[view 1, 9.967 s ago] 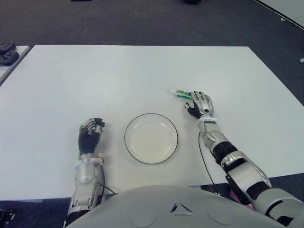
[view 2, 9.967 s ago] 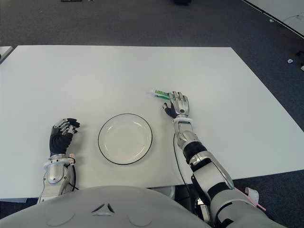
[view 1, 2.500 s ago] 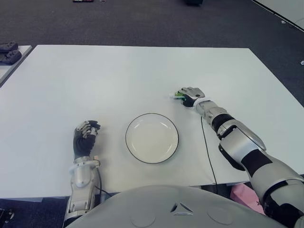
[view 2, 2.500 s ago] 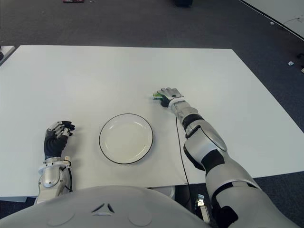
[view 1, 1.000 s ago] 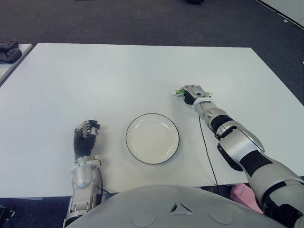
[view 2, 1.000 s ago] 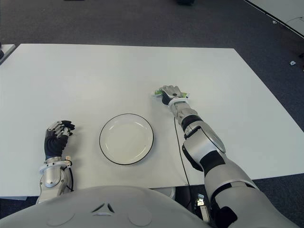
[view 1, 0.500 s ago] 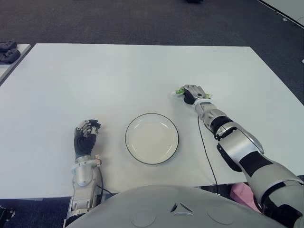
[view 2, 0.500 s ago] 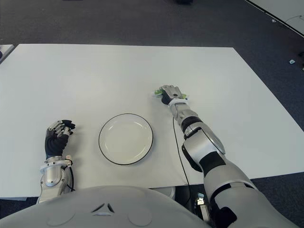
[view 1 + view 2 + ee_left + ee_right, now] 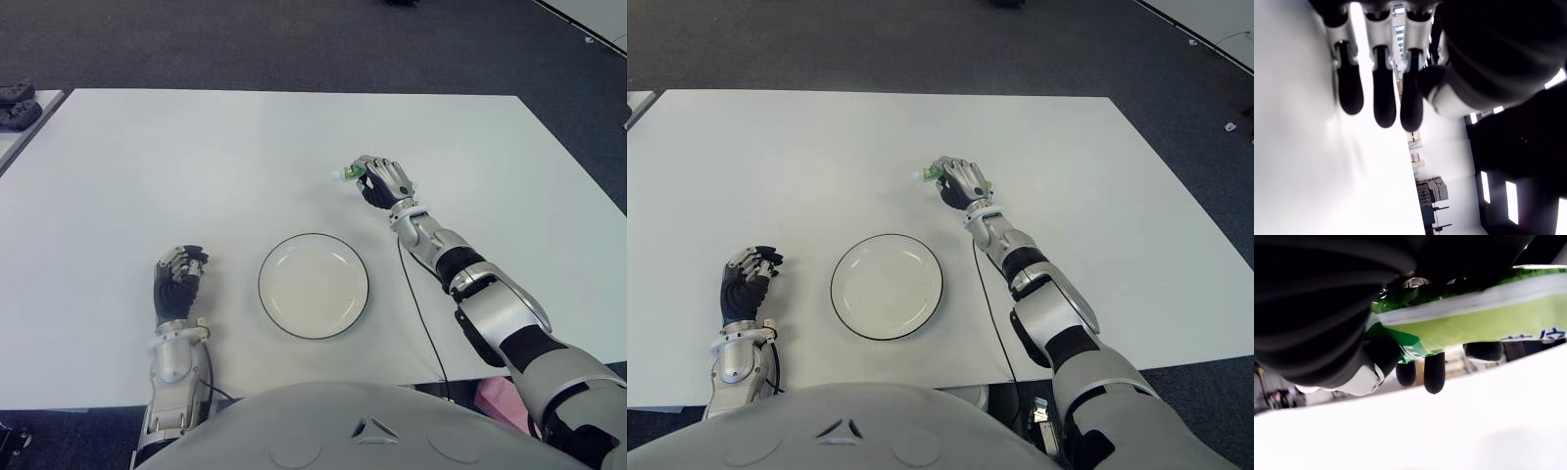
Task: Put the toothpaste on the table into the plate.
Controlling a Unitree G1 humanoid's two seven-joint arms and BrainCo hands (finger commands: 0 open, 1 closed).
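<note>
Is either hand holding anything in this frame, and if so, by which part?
The right hand grips the toothpaste around the middle of its tube; the cap end and a bit of the tail end poke out. The left hand, left of the plate, holds nothing.

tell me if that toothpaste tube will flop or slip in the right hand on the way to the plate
Probably little flop: the right hand wraps most of the toothpaste tube, leaving only its two ends sticking out. Its glossy skin could slide. It looks light, so carrying it to the plate seems easy.

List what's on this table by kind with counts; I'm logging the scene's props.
Toothpaste tube, green and white, gripped in the right hand: 1
White plate with dark rim, nothing in it: 1
Total: 2
</note>
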